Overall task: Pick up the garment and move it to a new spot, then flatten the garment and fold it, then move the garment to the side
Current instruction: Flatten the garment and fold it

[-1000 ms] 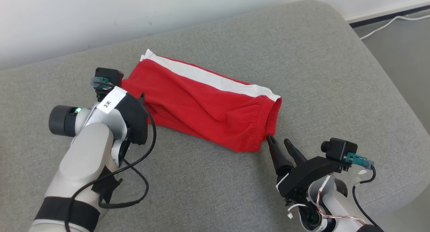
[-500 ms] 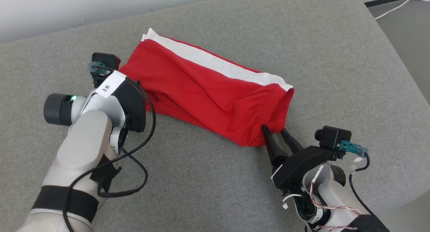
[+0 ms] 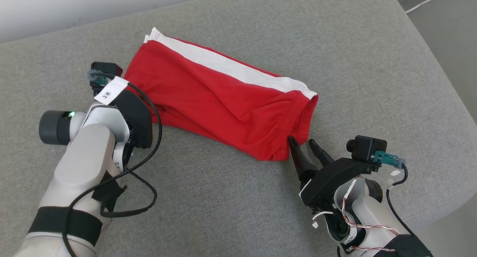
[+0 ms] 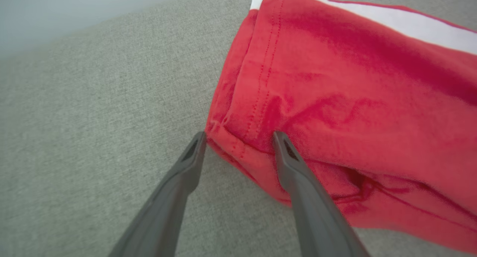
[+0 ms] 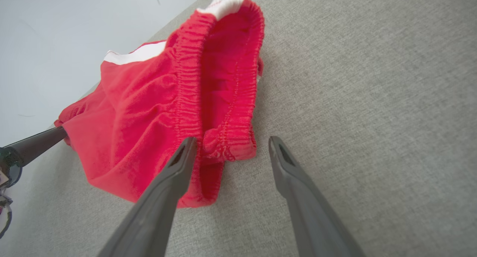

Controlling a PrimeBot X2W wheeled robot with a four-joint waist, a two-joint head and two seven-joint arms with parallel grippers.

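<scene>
The garment (image 3: 220,97), red shorts with a white side stripe, lies folded along its length on the grey cushion (image 3: 238,201). My left gripper (image 4: 239,137) is open at the garment's leg-hem corner: one finger rests on the red cloth, the other is over the cushion. In the head view the left wrist (image 3: 130,111) covers those fingers. My right gripper (image 3: 302,140) is open at the elastic waistband end. In the right wrist view the right gripper (image 5: 231,139) has the waistband's lower corner (image 5: 229,145) between its fingertips, unpinched.
The cushion's right edge drops to a grey floor (image 3: 447,37) where a white cable (image 3: 425,2) lies. A pale wall (image 3: 74,7) runs behind the cushion. Bare cushion surrounds the garment on all sides.
The head camera has tilted, shifting the whole picture. My right gripper has moved only slightly, and the waistband corner is still between its fingertips. The left gripper stays at the hem corner.
</scene>
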